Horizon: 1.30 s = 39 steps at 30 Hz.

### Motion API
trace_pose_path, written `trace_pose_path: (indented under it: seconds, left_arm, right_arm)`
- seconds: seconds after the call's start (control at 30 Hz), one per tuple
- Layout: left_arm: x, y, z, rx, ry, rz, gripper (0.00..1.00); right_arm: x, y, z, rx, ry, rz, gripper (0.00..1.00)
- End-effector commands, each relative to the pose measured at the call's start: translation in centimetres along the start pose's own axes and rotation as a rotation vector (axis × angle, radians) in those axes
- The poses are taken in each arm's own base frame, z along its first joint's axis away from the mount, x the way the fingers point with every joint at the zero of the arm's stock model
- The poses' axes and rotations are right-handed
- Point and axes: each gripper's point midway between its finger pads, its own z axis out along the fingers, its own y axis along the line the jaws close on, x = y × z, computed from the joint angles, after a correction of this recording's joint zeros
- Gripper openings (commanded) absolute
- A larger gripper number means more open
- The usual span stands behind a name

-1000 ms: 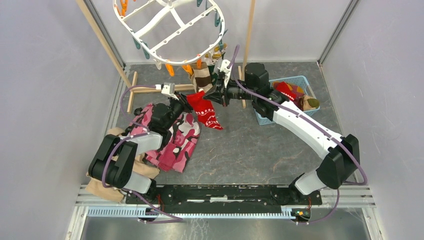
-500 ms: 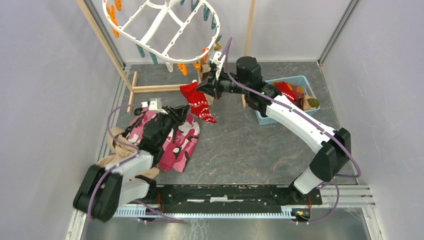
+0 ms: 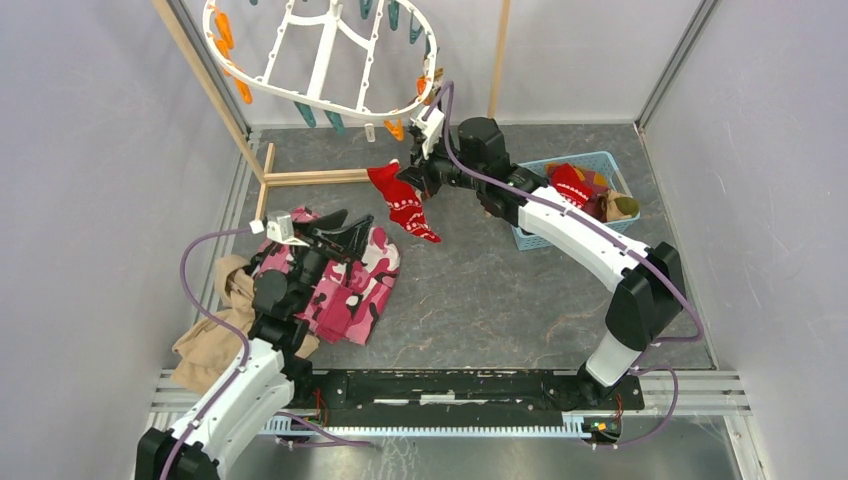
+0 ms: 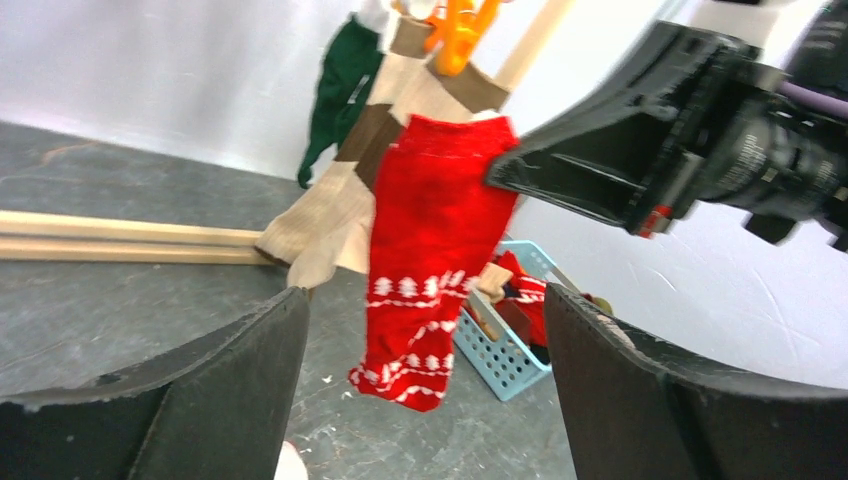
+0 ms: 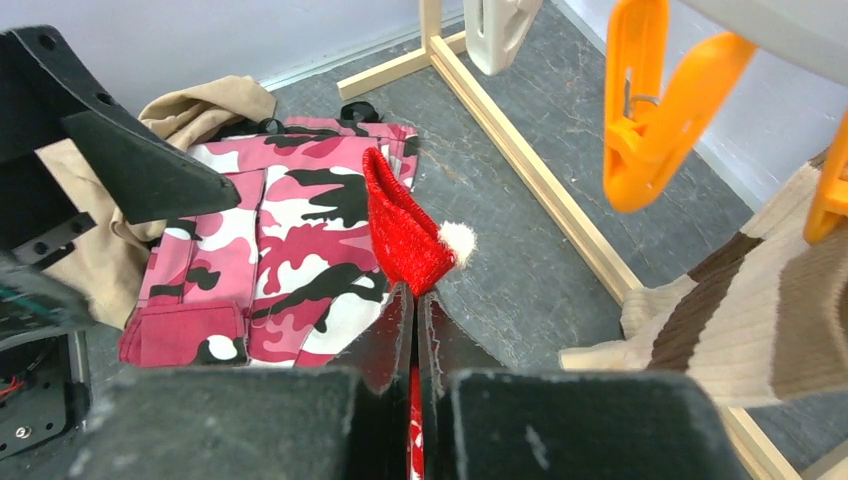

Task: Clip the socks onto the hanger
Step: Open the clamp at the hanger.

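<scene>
Two tools: left tool (image 3: 358,221) spread wide, nothing between its fingers; right tool (image 5: 415,320) pressed together, pinching the red sock (image 3: 404,203).
Red sock: hangs toe-down from the right tool by its cuff, above the desk (image 3: 500,290), just below the low rim of the hanger (image 3: 325,50).
Left tool: over the pink camouflage garment (image 3: 350,285), facing the red sock, apart from it.
Hanger: tilted; an orange clip (image 4: 455,30) holds a striped sock (image 4: 400,110) just behind the red sock; a dark green sock (image 4: 340,90) hangs beyond.
Blue basket (image 3: 600,160): right of the right tool, more socks inside.
</scene>
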Motion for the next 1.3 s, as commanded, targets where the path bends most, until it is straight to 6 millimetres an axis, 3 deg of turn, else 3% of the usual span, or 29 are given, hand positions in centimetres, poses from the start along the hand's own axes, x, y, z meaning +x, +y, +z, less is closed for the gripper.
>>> trace_pose_path:
  seconds: [0.0,0.1,0.37,0.8,1.1,1.27]
  left_arm:
    - [-2.4,-4.5,1.4,0.154,0.011,-0.069,0.95]
    - [-3.5,-6.0,2.5,0.184,0.026,-0.124,0.95]
    - [-6.0,-8.6,3.7,0.23,0.015,-0.135,0.94]
    - [-5.8,-11.1,4.5,0.199,0.061,-0.133,0.92]
    - [-4.3,-8.1,7.9,-0.064,0.137,-0.052,0.91]
    - [-4.0,-7.6,9.8,-0.103,0.152,0.006,0.78]
  right_arm:
    - [-0.9,-1.7,-0.2,0.061,-0.042,0.003,0.0]
    - [0.0,-2.3,-0.3,0.063,-0.029,0.049,0.0]
    - [0.0,-4.9,-1.3,0.09,-0.062,0.067,0.0]
    - [1.3,-6.4,-2.1,0.025,-0.077,0.123,0.0]
    - [1.1,-6.9,-1.1,0.019,-0.083,0.146,0.0]
    - [1.0,-6.9,-0.7,0.012,-0.083,0.163,0.0]
